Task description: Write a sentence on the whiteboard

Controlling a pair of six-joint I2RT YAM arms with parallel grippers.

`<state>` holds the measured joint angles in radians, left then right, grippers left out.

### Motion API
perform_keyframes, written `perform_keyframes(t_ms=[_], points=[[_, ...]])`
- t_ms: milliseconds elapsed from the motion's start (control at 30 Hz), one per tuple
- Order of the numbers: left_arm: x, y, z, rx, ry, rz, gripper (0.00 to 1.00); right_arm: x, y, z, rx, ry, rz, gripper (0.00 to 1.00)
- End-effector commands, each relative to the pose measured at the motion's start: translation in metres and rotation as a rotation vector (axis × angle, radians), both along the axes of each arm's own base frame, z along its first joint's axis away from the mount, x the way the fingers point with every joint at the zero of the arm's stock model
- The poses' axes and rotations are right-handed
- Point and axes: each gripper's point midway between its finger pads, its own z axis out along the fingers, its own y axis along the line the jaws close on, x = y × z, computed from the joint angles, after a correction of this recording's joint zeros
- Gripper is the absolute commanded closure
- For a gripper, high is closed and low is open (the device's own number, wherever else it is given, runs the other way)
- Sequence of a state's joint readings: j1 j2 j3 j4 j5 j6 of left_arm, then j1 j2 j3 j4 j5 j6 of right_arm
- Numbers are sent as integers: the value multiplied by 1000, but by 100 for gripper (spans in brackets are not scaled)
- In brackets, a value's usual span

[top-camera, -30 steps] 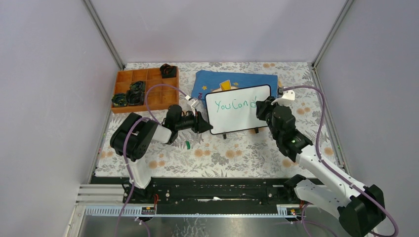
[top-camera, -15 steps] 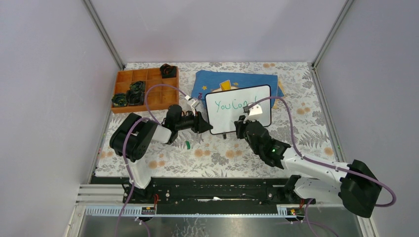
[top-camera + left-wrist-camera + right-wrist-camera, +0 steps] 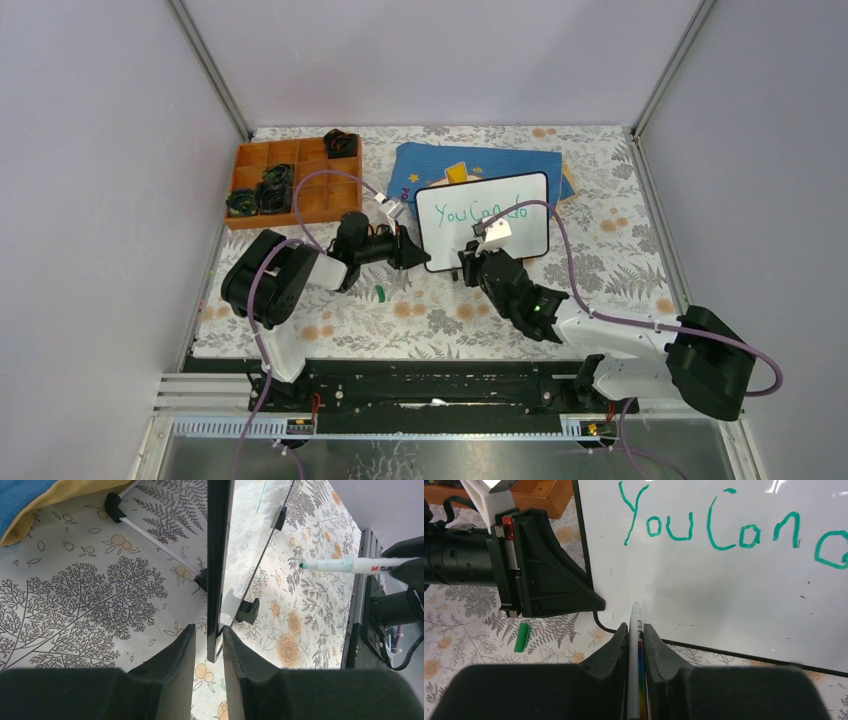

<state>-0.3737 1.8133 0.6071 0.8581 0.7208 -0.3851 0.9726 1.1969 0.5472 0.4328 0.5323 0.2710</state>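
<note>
The right gripper [image 3: 636, 645] has its fingers pressed together on a white marker [image 3: 635, 630], which points straight ahead out of the jaws. Just beyond the marker's tip is the lower left corner of the whiteboard [image 3: 724, 595]. Higher up the board from the hand, the green sentence [image 3: 709, 527] so far reads "You Can do".

Left of that hand, the left gripper [image 3: 209, 635] pinches the board's black rim between its two fingers [image 3: 170, 655].

Only the left wrist view shows the board edge-on, propped on thin legs with black feet. In that view the marker's green tip hangs just short of the glossy face. The right wrist view alone shows the letters close up. In the overhead view the writing reads "You Can do".

A small green cap [image 3: 380, 293] lies on the floral table [image 3: 430, 320], near the left gripper.

Behind the board is a blue cloth [image 3: 480, 160]. Farther out, left of the left hand, an orange compartment tray [image 3: 310, 195] holds dark objects in three of its cells.
</note>
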Motion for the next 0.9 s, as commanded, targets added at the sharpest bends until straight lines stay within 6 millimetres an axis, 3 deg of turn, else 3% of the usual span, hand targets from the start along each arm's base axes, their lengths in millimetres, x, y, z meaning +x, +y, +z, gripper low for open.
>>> perform_keyframes(t_ms=[0, 400, 867], points=[[9, 5, 1, 31, -40, 30, 69, 9, 16, 24, 50, -63, -1, 100], [9, 5, 0, 36, -35, 30, 74, 22, 27, 21, 32, -61, -38, 100], [9, 5, 0, 39, -32, 31, 76, 29, 24, 0, -31, -11, -95, 100]])
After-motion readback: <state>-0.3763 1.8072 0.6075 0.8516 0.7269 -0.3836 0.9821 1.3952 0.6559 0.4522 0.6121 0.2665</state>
